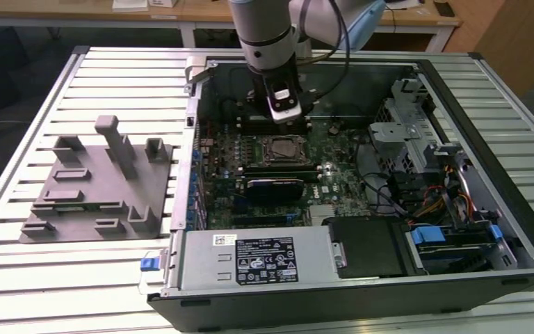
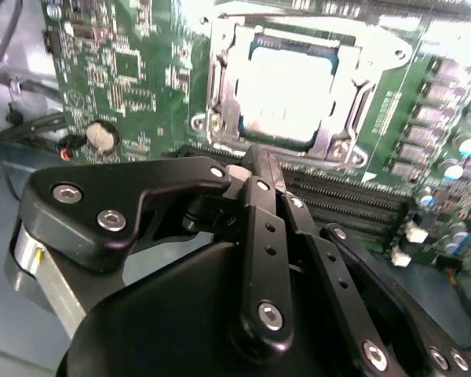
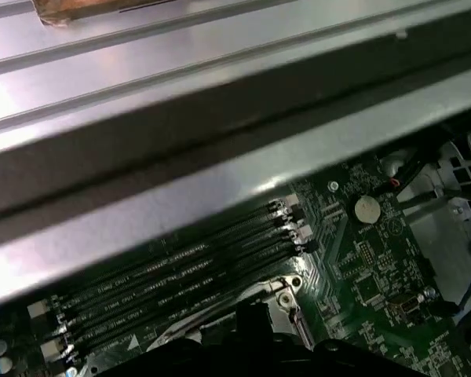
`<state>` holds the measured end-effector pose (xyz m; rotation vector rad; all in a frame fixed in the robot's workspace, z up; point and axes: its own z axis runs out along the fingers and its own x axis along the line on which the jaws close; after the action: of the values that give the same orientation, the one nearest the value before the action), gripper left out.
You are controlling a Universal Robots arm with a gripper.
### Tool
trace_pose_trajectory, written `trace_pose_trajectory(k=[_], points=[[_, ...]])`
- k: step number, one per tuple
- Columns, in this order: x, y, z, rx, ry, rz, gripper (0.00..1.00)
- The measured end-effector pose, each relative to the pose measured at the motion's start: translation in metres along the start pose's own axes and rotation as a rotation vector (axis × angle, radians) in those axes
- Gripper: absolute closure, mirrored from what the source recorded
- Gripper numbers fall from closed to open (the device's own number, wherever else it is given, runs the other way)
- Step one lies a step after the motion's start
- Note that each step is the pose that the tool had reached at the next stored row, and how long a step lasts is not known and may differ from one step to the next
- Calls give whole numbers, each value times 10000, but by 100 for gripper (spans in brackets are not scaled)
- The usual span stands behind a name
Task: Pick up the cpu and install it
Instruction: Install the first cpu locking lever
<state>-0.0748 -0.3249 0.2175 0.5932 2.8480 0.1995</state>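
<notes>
We see the cpu [image 2: 286, 98] seated flat in its socket [image 2: 220, 94] | claw [image 2: 261, 169] pinched narrow, empty, hovering just beside socket, over the memory slots [image 2: 353, 196] | cpu lies ahead of fingertips.

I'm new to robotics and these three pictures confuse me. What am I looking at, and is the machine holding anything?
This is one robot arm working over an open computer case that lies on a slatted metal table. The exterior view is taken from off the arm and shows the whole scene. Both wrist views come from cameras riding on the arm, looking closely at the green motherboard.

The arm's pincer is the black jointed part in the second wrist view; its fingers are closed together with nothing between them. Just beyond it, the cpu, a silvery square chip, already sits inside its metal-framed socket.

On the table, at the exterior view's left, lies a grey fixture plate with upright posts.
</notes>
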Motion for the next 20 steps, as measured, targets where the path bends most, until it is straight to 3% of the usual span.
trace_pose_trajectory(k=[11,12,13,18,20], points=[[-94,-208,-19,231,63,-32,89],[-102,-220,-19,276,141,-27,89],[-108,-224,-17,342,284,-16,89],[-143,-212,-6,704,1093,52,89],[-144,-212,-6,718,1119,54,89]])
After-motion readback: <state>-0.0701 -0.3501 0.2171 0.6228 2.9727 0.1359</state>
